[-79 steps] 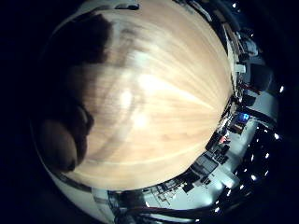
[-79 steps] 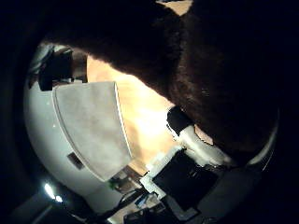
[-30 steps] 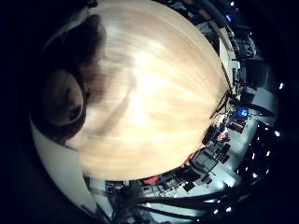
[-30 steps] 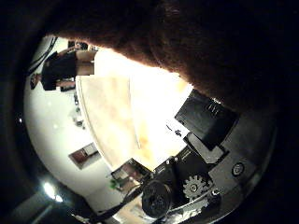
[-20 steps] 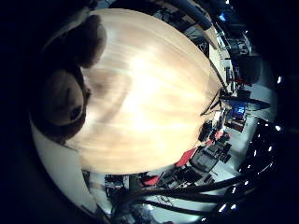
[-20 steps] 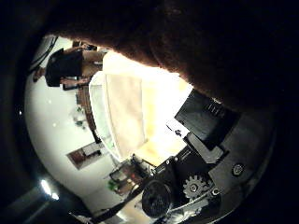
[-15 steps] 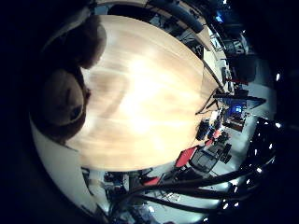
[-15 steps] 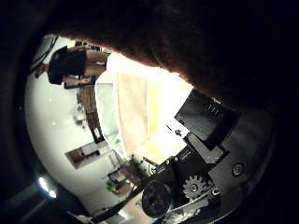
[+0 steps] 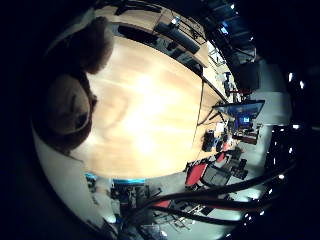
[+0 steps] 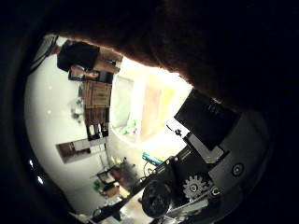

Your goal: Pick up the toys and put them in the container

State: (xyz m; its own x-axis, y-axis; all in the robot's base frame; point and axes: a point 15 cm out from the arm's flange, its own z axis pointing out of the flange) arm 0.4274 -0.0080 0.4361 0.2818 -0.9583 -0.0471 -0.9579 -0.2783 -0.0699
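The hand [image 10: 205, 158] shows in the thumb side view as black and white parts with a small gear. A black block of it sits right against the brown furry toy [image 9: 67, 100]. The toy is a soft teddy bear. Its dark fur fills most of the thumb side view, so it is very close to the palm.

I cannot tell if the fingers are curled round the bear or spread apart. Only one chunk of the hand shows, and the fur hides the rest. The fur and the black part of the hand seem to touch, with no gap that I can see.

In the little finger side view the bear's face shows. It has a light brown snout, a dark eye and a round dark ear. The face sits at the edge of that view, close to the palm.

Past the bear lies the big wooden table [image 9: 150, 115]. It is light brown and shiny where the lamp hits it. The table looks well away from the palm, and the bear's head is in front of it, not lying flat on it.

Red chairs [image 9: 197, 175] stand on the floor beside the table. A screen [image 9: 244, 119] glows blue at the far side of the room.
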